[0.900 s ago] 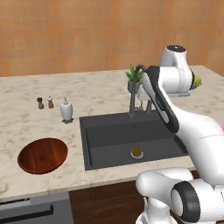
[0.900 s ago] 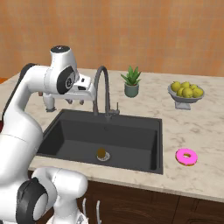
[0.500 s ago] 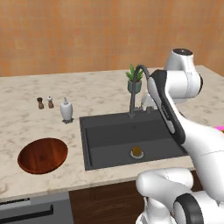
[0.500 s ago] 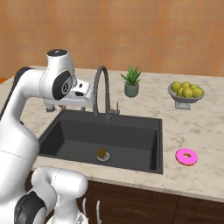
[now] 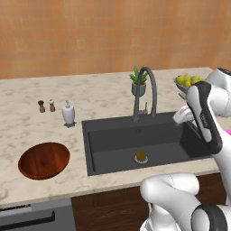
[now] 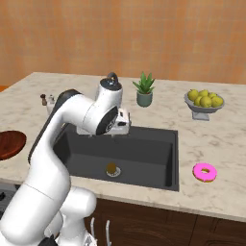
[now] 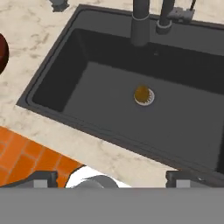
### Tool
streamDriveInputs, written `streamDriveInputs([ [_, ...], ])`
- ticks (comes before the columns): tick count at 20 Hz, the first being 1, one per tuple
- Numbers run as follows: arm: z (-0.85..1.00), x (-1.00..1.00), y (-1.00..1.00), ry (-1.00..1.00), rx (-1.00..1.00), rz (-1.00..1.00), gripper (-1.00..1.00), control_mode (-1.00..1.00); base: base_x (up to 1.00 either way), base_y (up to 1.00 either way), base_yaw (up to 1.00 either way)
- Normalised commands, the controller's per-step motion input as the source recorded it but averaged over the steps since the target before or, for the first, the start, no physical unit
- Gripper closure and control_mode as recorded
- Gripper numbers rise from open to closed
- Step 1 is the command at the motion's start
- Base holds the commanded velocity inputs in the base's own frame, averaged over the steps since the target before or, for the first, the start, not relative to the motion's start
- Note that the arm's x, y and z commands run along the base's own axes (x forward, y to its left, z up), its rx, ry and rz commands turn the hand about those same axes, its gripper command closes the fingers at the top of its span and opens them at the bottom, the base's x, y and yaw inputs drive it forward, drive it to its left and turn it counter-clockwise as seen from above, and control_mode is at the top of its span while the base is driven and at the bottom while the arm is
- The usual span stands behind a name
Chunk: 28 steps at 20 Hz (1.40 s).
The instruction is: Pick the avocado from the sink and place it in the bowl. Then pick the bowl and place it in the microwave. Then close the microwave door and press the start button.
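Observation:
The small olive-tan avocado (image 5: 140,156) lies on the round drain in the middle of the dark grey sink (image 5: 113,140); it also appears as the avocado (image 6: 111,168) and the avocado (image 7: 141,92). My gripper (image 7: 114,179) hangs open above the sink's near side, looking down at the fruit, fingertips (image 7: 41,179) wide apart with nothing between them. The hand (image 6: 121,124) hovers over the basin's near edge. The reddish-brown wooden bowl (image 5: 44,160) sits empty on the counter left of the sink. The microwave and its door are out of view.
The tall curved faucet (image 5: 145,92) rises behind the basin. A potted plant (image 5: 139,85), a grey dish of yellow fruits (image 6: 204,101) and a pink donut (image 6: 205,171) stand to the right. A soap dispenser (image 5: 68,113) and two shakers (image 5: 46,106) stand back left.
My arm has swung its hand from the counter left of the faucet out over the sink and lower. The avocado and bowl have not moved.

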Motion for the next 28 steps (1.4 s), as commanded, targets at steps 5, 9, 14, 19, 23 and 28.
streamDriveInputs([
  [5,-0.45,0.47,-0.48,-0.02,0.25,0.47,-1.00,-1.00,0.00,0.00,0.00],
  [9,-0.49,0.74,-0.22,-0.02,0.37,0.45,-1.00,-1.00,0.00,0.00,0.00],
  [14,-0.56,0.72,-0.01,-0.03,0.27,0.40,-1.00,-1.00,0.00,0.00,0.00],
  [19,-0.62,0.25,0.02,-0.27,0.05,0.15,-1.00,-1.00,0.00,0.00,0.00],
  [23,-0.59,0.08,0.09,-0.31,0.07,0.00,-1.00,-1.00,0.00,0.00,0.00],
  [28,-0.39,0.07,0.10,-0.21,0.11,0.00,-1.00,-1.00,0.00,0.00,0.00],
])
